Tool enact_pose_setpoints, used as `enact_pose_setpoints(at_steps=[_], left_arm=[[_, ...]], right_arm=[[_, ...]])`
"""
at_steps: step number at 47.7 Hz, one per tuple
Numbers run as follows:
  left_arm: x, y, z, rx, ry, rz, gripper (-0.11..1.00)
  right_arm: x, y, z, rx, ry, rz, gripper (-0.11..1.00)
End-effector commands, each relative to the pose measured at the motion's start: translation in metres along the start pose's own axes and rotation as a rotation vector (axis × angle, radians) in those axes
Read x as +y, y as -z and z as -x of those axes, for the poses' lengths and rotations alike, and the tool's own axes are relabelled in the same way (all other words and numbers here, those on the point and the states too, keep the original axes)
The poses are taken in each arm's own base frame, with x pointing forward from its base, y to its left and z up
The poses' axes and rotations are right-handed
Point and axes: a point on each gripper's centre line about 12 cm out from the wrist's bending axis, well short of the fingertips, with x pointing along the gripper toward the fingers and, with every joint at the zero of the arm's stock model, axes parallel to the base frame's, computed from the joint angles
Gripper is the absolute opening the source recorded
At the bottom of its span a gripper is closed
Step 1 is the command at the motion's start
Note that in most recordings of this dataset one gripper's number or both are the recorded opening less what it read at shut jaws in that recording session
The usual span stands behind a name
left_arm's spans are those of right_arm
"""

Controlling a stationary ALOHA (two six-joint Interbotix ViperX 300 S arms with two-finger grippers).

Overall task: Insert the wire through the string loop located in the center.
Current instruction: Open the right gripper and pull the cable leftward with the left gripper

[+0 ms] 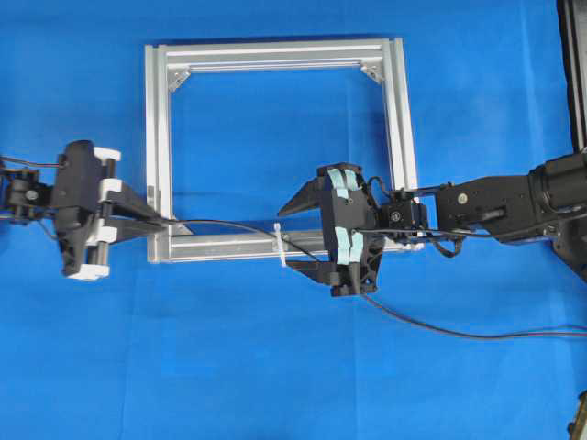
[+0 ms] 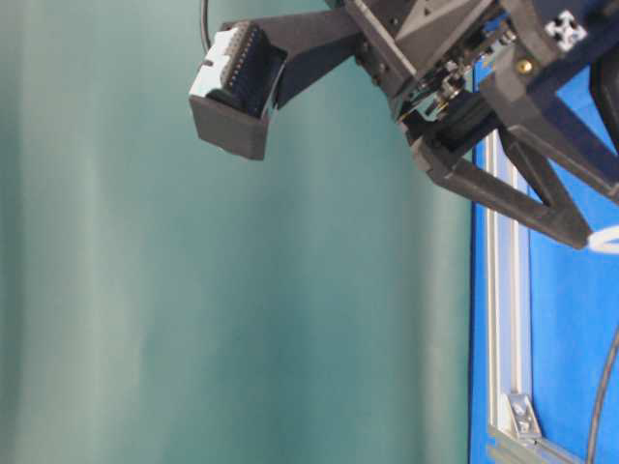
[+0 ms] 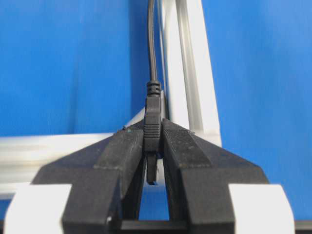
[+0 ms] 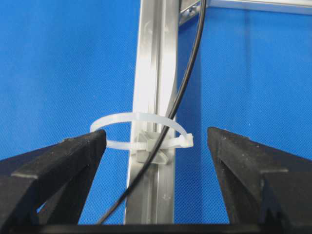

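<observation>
The wire (image 1: 229,225) is a thin black cable lying along the near bar of the aluminium frame (image 1: 275,55). Its plug tip (image 3: 153,112) is pinched in my left gripper (image 3: 153,134), which is shut on it at the frame's near-left corner (image 1: 170,223). From there the wire (image 4: 187,73) passes inside the string loop (image 4: 141,117), a white ring standing on the bar (image 1: 280,246). It then trails off right across the cloth. My right gripper (image 4: 156,136) is open. Its fingers stand on either side of the loop (image 1: 286,238) and touch nothing.
The square frame lies flat on blue cloth (image 1: 275,367), with corner brackets (image 1: 371,71) inside its far corners. The slack wire (image 1: 459,335) runs under my right arm (image 1: 495,206) toward the right edge. A dark post (image 1: 573,64) stands at the far right.
</observation>
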Motion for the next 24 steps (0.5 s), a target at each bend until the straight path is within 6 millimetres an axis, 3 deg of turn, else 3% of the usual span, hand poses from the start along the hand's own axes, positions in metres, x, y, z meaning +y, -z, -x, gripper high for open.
enact_pose_setpoints(at_steps=[1,24], left_arm=[[0.001,-0.002,0.01,-0.008,0.001,0.003,0.06],[0.001,0.007,0.049,-0.042,0.017,0.003,0.06]], right_arm=[[0.002,-0.011,0.003,-0.032,-0.006,-0.001,0.81],[0.002,-0.011,0.003,-0.032,-0.006,-0.001,0.81]])
